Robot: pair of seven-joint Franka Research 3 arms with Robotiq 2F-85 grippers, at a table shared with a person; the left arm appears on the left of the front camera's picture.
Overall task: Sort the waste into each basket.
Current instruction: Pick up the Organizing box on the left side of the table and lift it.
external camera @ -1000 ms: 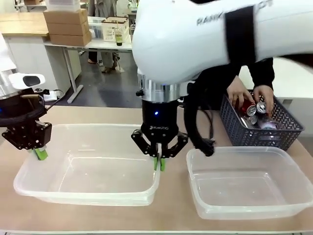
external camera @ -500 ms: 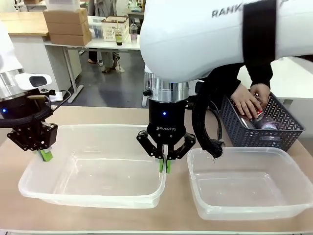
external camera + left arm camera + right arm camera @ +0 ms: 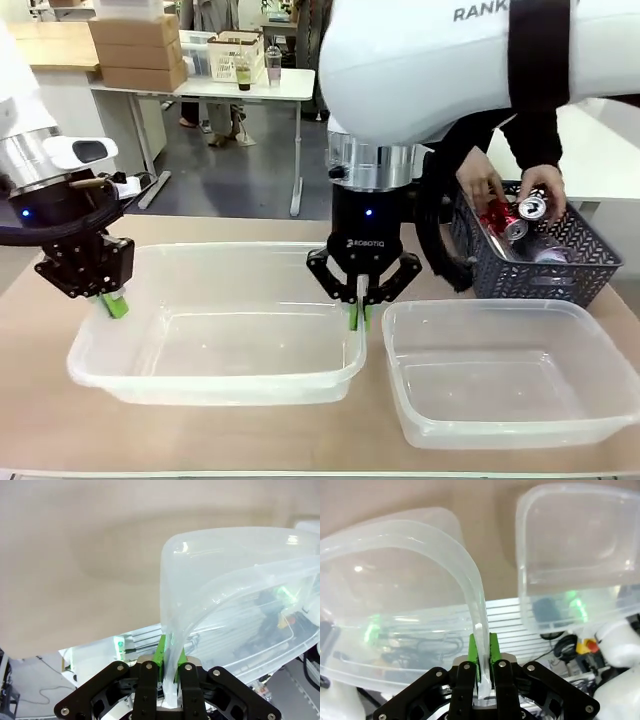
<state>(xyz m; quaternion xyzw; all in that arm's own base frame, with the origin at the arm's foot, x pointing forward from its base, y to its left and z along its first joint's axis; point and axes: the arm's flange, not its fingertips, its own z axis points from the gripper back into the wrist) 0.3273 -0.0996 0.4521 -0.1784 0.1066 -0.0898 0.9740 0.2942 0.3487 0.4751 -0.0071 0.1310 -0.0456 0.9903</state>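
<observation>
One clear basket (image 3: 220, 385) sits left of centre, held at both ends. My left gripper (image 3: 113, 305) is shut on its left rim, and my right gripper (image 3: 358, 318) is shut on its right rim. In the left wrist view the left gripper (image 3: 170, 655) pinches the thin wall of this basket (image 3: 235, 570). The right wrist view shows the right gripper (image 3: 482, 650) clamped on the rolled rim of the same basket (image 3: 395, 555). The second clear basket (image 3: 500, 425) stands close beside it on the right, with nothing in it. A person's hands hold crushed red-and-silver cans (image 3: 497, 217) in a dark lattice basket (image 3: 520, 275).
The dark lattice basket stands at the far right behind the second clear tub (image 3: 575, 540) and holds more cans. My right arm's large white body crosses the top of the front view. A narrow strip of bare tabletop (image 3: 370, 440) separates the two tubs.
Both grippers have carried the left tub to the right, closing the gap to the right tub. The person's hands are still handling cans in the dark basket.
</observation>
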